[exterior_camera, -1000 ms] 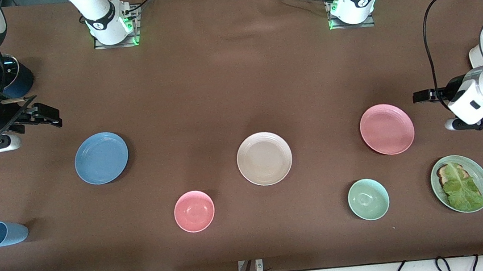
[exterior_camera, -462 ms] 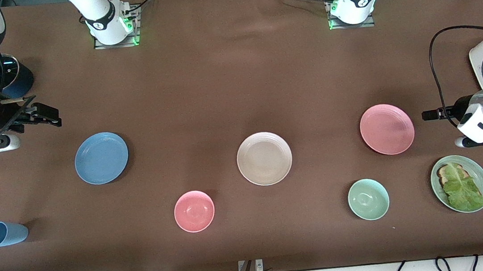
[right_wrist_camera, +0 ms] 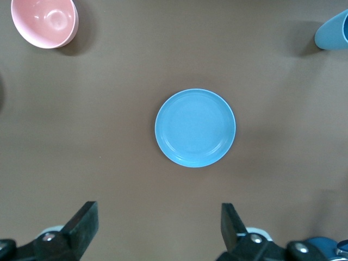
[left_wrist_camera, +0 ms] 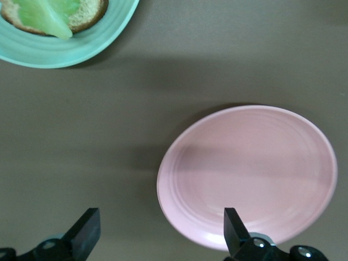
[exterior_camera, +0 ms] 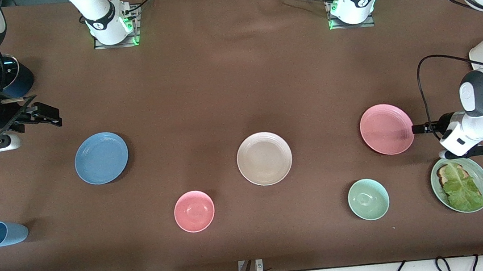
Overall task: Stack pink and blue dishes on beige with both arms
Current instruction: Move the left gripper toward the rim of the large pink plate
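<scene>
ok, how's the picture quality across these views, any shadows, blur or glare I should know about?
Front view: even light, soft shadows beside the blue plate and pink plate, no glare. Left wrist view: a shadow band crosses the pink plate, and the green plate looks soft. Right wrist view: evenly lit and sharp.

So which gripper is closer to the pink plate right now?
Left. The left gripper is open at the rim of the pink plate, on the side toward the left arm's end. The right gripper, also open, is up by the blue plate.
</scene>
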Controlling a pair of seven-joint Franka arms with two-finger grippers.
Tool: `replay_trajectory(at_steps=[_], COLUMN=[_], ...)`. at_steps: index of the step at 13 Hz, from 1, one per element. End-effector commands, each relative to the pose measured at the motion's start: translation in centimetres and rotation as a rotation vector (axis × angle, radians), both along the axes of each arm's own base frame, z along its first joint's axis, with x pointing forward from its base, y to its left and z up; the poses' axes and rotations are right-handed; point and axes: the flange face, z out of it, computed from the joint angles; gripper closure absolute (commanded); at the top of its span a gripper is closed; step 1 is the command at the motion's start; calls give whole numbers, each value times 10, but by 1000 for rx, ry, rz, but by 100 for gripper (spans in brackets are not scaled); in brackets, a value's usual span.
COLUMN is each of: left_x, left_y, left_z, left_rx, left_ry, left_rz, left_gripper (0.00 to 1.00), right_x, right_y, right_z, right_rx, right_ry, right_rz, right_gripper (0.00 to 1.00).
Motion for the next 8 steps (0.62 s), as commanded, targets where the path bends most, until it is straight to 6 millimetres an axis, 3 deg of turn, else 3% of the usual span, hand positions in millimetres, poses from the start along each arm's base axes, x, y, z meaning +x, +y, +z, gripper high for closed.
replay_trajectory(at_steps=[1,4,8], left_x=[-19,-35,-41], left_y=[8,9,13], left_z=[-19,-50,-60], left_rx=[24,23,19], left_ry=[-31,-78,-71], left_rz=[-35,-34,-25], left_gripper=[0,0,1], right_x=[-3,-3,-2], right_y=[-1,0,-4], right_z=[8,8,6], right_rx=[-4,-3,-6], right_ry=[1,1,2], right_rz=[-11,-10,-20], right_gripper=[0,0,0])
